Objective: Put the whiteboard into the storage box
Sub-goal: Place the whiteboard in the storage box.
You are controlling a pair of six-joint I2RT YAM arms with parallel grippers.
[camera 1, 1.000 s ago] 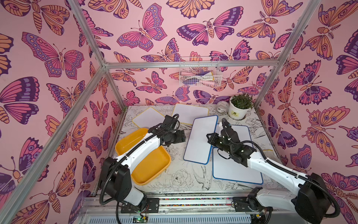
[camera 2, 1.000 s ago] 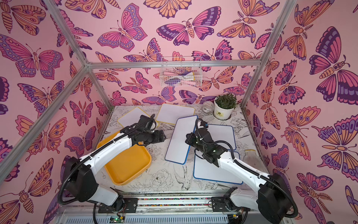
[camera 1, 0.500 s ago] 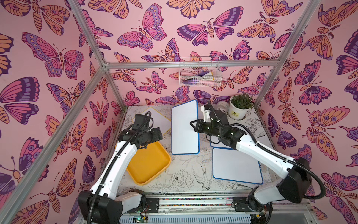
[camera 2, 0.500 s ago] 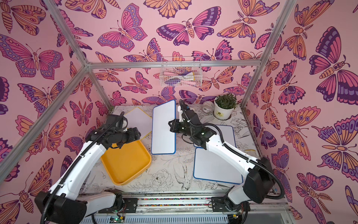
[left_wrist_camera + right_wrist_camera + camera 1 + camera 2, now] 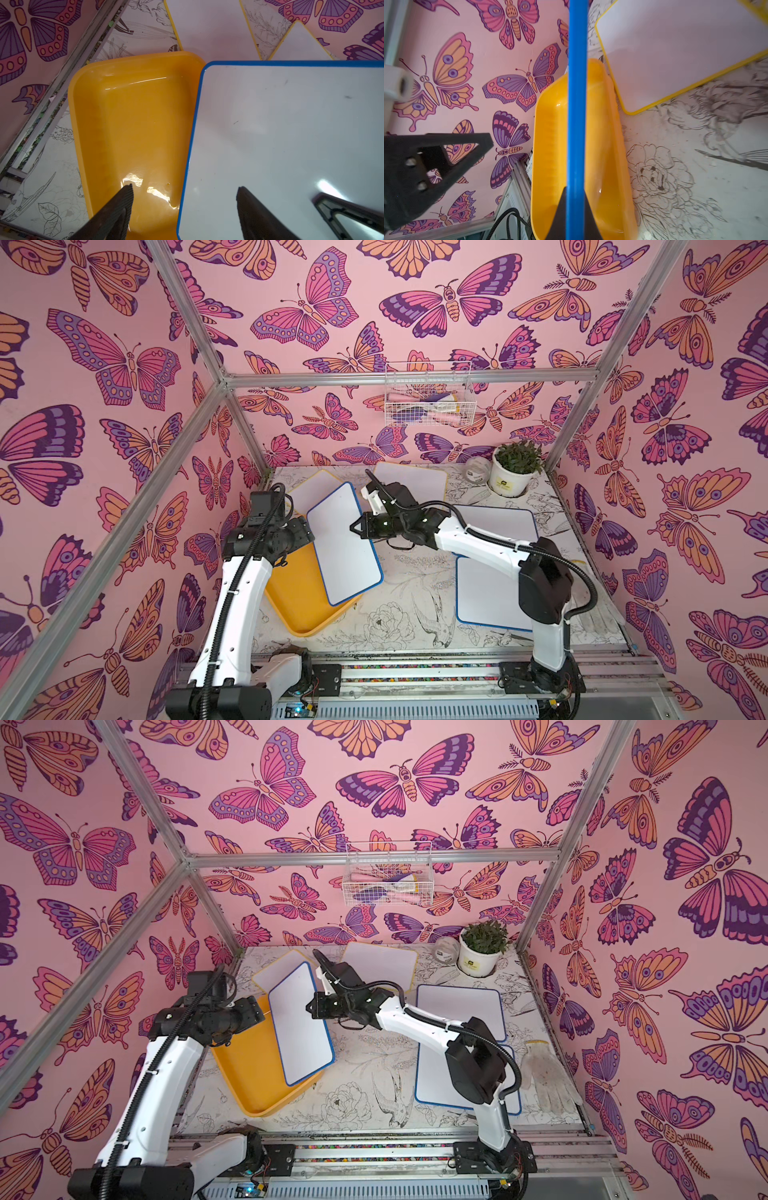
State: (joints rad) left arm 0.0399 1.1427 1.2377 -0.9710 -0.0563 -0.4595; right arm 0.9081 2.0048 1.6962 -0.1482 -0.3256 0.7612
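The left gripper [image 5: 306,532] is hovering at the 9 o'clock side of the table [image 5: 399,572], over the storage box [image 5: 299,605]. Its jaws are standing spread and are holding nothing. The blue-framed whiteboard [image 5: 343,543] is hanging tilted across the box's 3 o'clock rim in both top views; whether it is touching the box cannot be told. The right gripper [image 5: 358,528] is pinching the whiteboard's 3 o'clock edge.

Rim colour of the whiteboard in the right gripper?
Blue; whiteboard rim shows best edge-on in the right wrist view.
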